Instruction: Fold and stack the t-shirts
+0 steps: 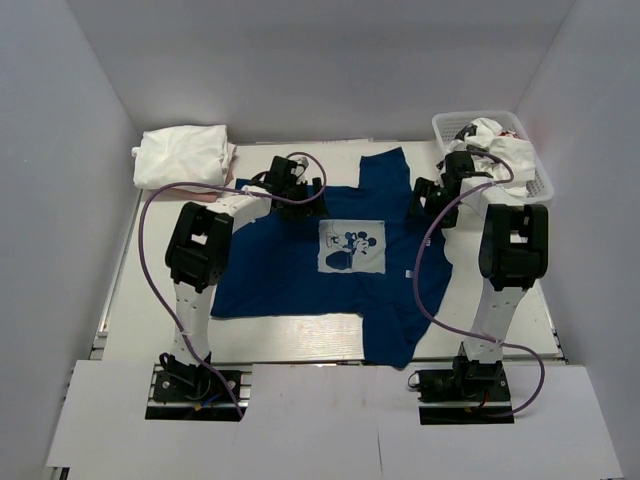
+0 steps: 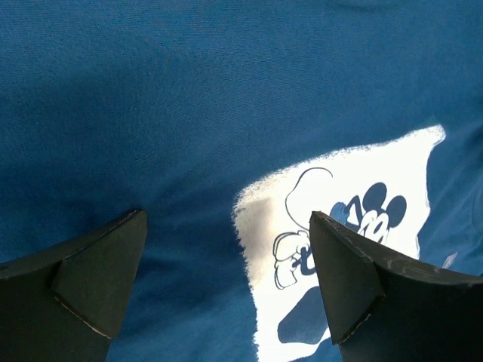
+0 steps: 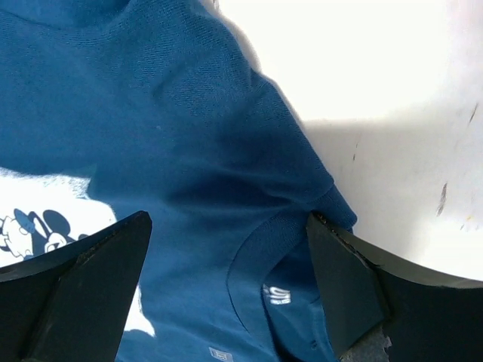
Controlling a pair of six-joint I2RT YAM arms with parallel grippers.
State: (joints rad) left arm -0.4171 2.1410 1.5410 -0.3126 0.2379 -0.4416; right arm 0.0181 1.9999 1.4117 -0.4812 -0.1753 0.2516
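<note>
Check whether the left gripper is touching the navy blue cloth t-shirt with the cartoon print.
Cannot tell. In the left wrist view the open left gripper sits over the navy blue cloth t-shirt, but neither contact nor a gap shows.

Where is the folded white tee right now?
In the top external view, the folded white tee lies at the far left corner of the table, just beyond the spread navy t-shirt, across from the mesh basket at far right.

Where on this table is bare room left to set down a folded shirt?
Bare table runs along the left side, between the navy t-shirt and the edge, below the white folded pile. A narrow strip follows the near edge, below its hem. Crowded: the far right, with basket and right hand.
</note>
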